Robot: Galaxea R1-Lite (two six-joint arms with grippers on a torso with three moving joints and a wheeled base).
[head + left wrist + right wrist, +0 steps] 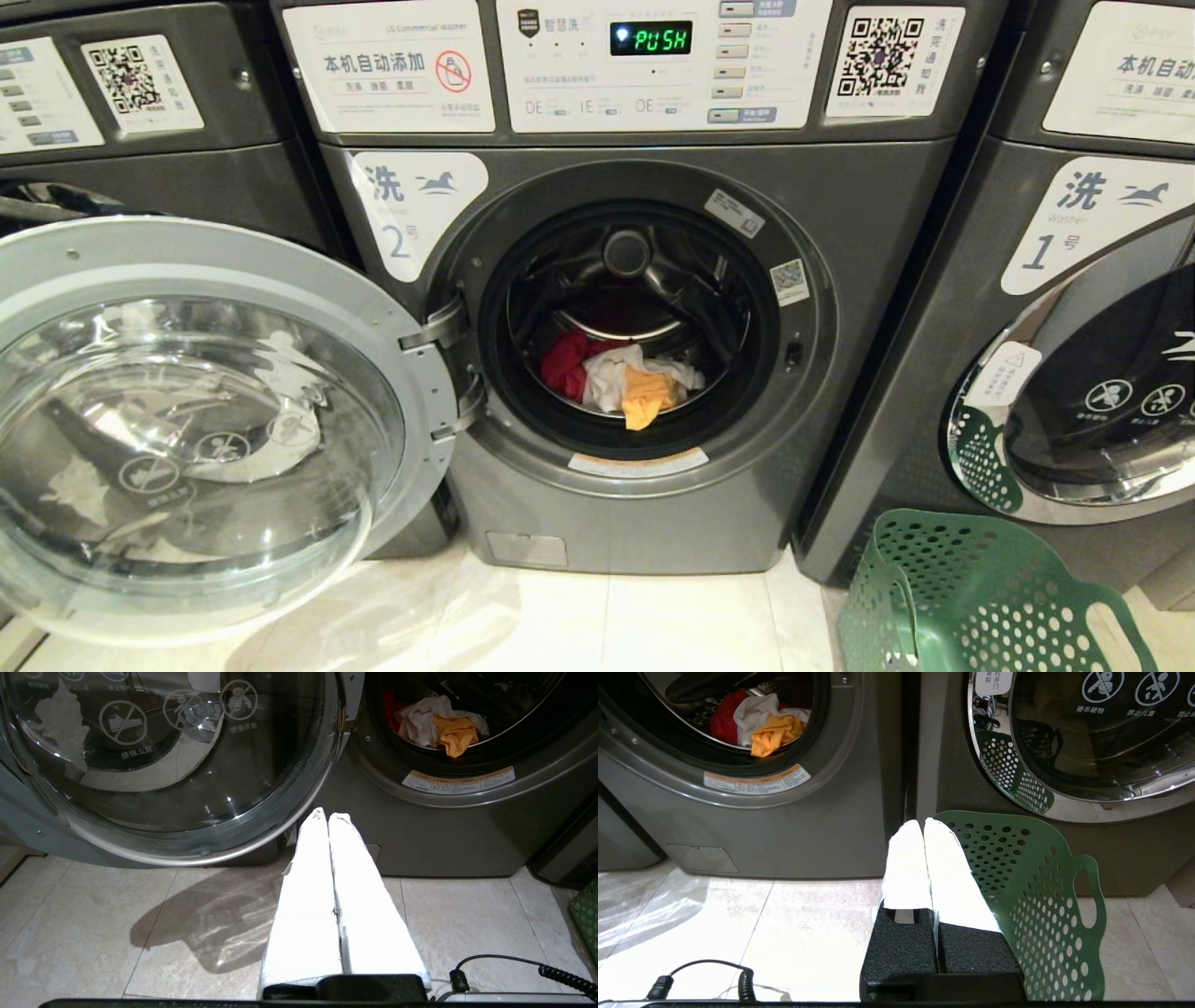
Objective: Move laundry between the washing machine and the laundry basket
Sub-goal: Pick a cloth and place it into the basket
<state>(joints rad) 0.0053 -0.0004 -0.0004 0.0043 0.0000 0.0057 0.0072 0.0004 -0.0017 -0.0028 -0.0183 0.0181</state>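
The washing machine (868,308) labelled 2 stands straight ahead, its round glass door (187,420) swung wide open to the left. Inside the drum lies the laundry (621,378): a red piece, a white piece and a yellow-orange piece (647,397) on top at the front. The green laundry basket (980,607) sits on the floor at the lower right, before the neighbouring machine. Neither arm shows in the head view. My left gripper (327,815) hangs low over the tiles below the open door, shut and empty. My right gripper (923,823) is shut and empty beside the basket's wall (1031,896).
A like machine labelled 1 (1074,327) stands to the right with its door closed, another (140,112) to the left behind the open door. Pale floor tiles (653,625) run in front. The display (651,37) reads PUSH.
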